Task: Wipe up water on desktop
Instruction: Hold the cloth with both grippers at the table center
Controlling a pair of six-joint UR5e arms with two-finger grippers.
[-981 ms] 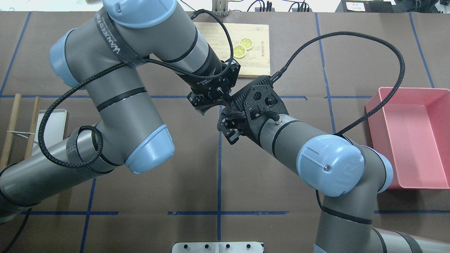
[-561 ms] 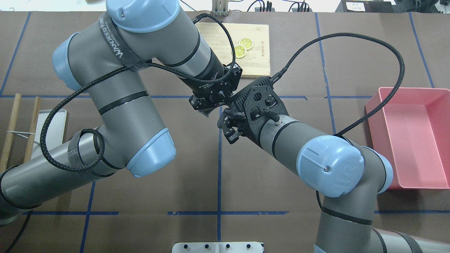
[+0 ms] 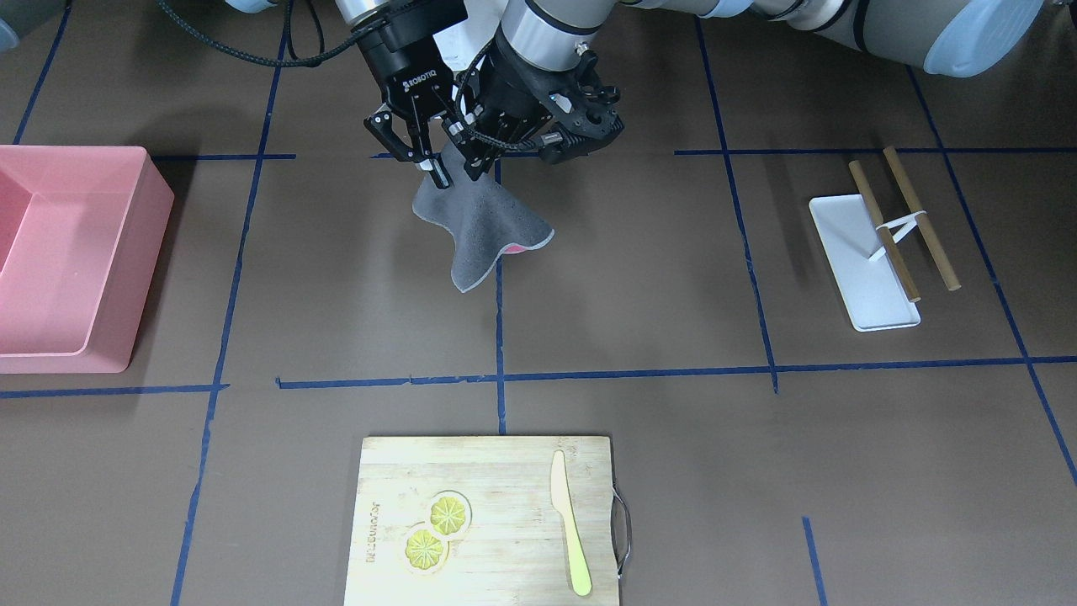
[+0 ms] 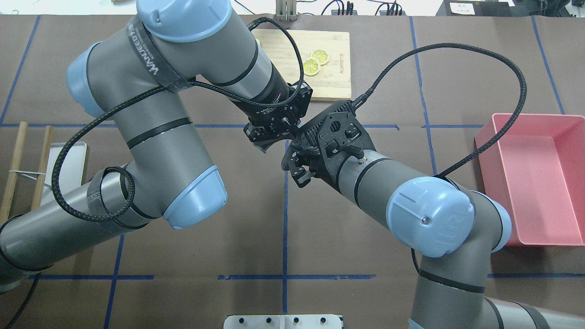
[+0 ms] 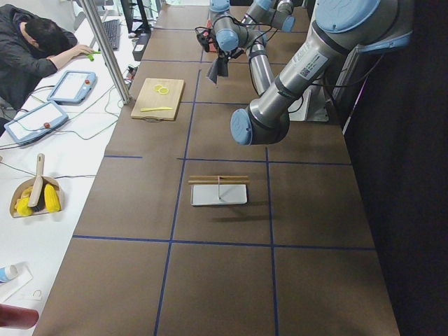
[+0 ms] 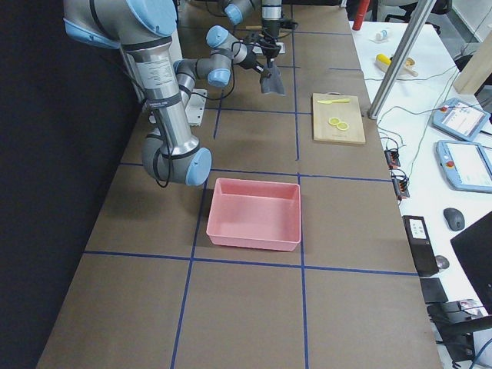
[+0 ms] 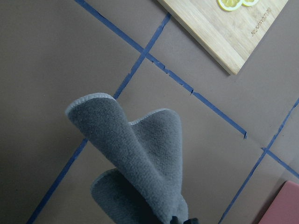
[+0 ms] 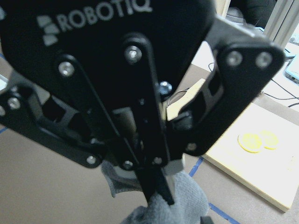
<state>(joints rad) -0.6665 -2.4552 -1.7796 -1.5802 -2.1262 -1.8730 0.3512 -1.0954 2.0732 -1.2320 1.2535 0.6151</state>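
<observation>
Straight under your left tool [image 3: 468, 158], which is clamped on the grey cloth [image 3: 481, 223], sits the tabletop [image 3: 639, 278]; cloth dangles long-axis vertical, so passing it to your right tool looks like the move. Just beside, your right tool [image 3: 412, 160] looks open.

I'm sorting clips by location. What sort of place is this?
Likely a robotics lab: UR5e arms work over a tape-gridded desktop, with teach pendants on the white bench alongside, where a person sits.
</observation>
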